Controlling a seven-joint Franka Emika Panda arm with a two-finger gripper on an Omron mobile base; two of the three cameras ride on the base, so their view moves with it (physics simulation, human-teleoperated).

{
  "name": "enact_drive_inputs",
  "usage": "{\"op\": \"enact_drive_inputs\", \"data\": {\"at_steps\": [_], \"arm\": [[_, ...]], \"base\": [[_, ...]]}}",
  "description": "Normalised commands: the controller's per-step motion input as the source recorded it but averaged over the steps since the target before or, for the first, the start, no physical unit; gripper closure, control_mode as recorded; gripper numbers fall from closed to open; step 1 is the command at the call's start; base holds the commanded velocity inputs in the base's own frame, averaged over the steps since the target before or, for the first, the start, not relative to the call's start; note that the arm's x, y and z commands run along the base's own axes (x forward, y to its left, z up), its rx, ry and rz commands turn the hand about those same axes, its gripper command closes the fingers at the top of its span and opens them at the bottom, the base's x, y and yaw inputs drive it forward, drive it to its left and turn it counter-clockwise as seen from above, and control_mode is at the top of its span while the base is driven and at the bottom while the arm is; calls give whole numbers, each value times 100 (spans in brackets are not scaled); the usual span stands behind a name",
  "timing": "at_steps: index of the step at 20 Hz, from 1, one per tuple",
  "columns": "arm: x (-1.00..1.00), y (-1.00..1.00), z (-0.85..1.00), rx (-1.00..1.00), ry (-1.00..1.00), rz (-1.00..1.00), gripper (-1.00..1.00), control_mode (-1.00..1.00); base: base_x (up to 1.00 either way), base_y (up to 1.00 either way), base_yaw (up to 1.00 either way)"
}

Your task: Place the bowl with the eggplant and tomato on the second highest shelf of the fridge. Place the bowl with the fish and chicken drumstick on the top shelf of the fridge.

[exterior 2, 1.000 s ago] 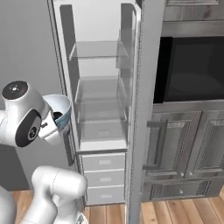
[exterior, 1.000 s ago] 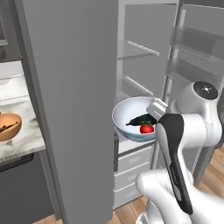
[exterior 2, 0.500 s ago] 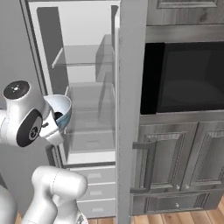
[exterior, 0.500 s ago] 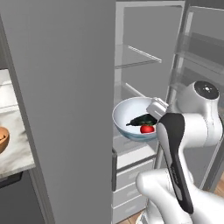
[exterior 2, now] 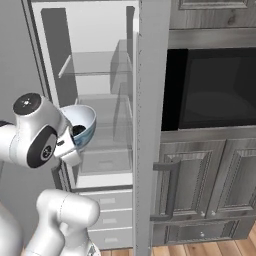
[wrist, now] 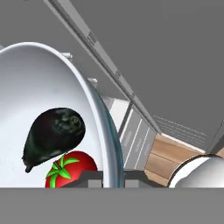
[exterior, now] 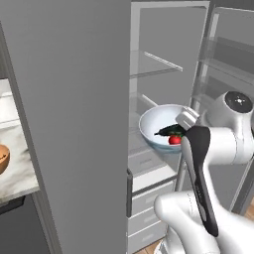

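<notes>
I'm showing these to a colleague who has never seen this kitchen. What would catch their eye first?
Most striking is the wide white bowl held in the air before the open fridge, its rim clamped in the gripper. Inside it lie a dark eggplant and a bright red tomato, side by side. Far left, an orange-brown bowl sits on the marble counter.

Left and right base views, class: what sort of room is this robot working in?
Most likely a home kitchen. An open fridge with glass shelves and drawers stands beside a built-in oven set in grey cabinets, and the gripper holds a bowl of vegetables.
</notes>
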Motion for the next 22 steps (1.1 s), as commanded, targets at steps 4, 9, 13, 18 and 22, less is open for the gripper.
{"op": "enact_drive_inputs", "data": {"at_steps": [4,9,13,18,22], "arm": [[61,-24,0,0,-1,-9,100,-100],[82,-24,0,1,0,-7,100,-100],[40,-2,5,2,-2,-2,100,-100],[0,0,0,0,0,0,100,-100],[1,-1,0,0,0,0,100,-100]], "base": [[0,0,0],[0,0,0],[0,0,0],[0,0,0],[0,0,0]]}}
